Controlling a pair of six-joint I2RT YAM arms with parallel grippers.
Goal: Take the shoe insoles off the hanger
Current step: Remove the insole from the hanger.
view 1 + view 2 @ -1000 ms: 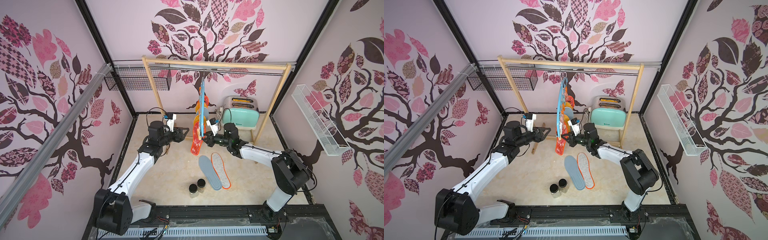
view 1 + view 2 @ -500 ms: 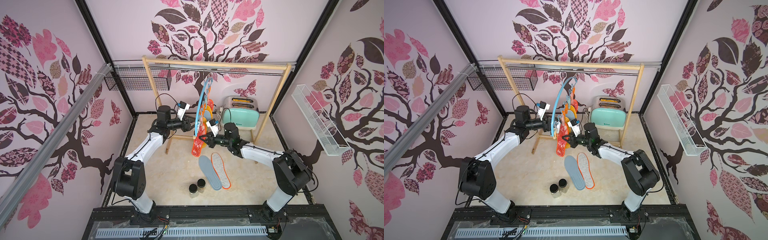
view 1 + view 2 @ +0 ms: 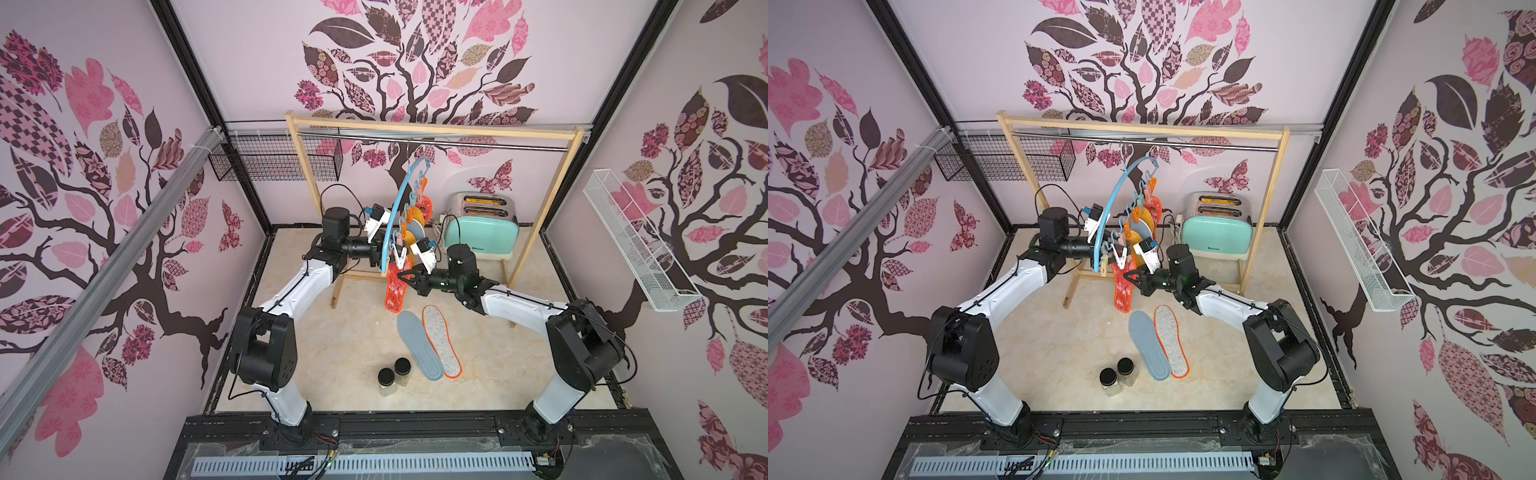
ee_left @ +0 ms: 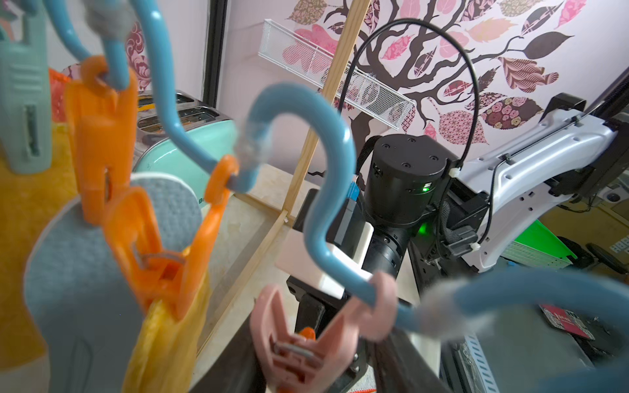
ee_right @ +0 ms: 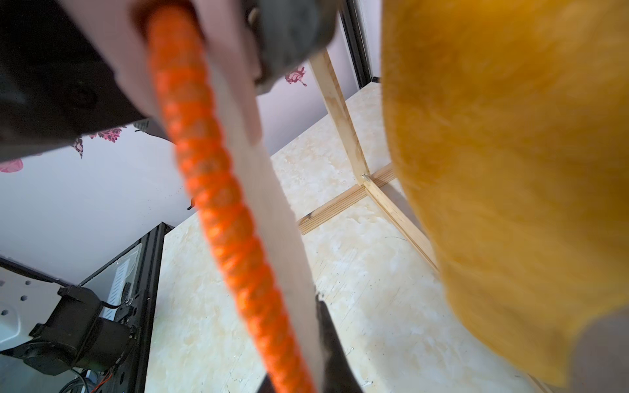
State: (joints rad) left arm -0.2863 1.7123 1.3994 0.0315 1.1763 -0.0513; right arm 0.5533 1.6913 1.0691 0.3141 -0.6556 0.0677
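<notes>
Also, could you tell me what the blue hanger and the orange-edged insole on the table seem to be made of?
The hanger looks like smooth, slightly glossy moulded plastic: an even blue tube with soft highlights. The orange-edged insole looks like matte, speckled grey-white felt with a stitched orange border, probably.

A robotics lab booth staged as a home: tree-patterned wall panels (image 3: 415, 62), black frame post (image 3: 189, 62), toaster (image 3: 482, 237), robot arms (image 3: 299, 291).
</notes>
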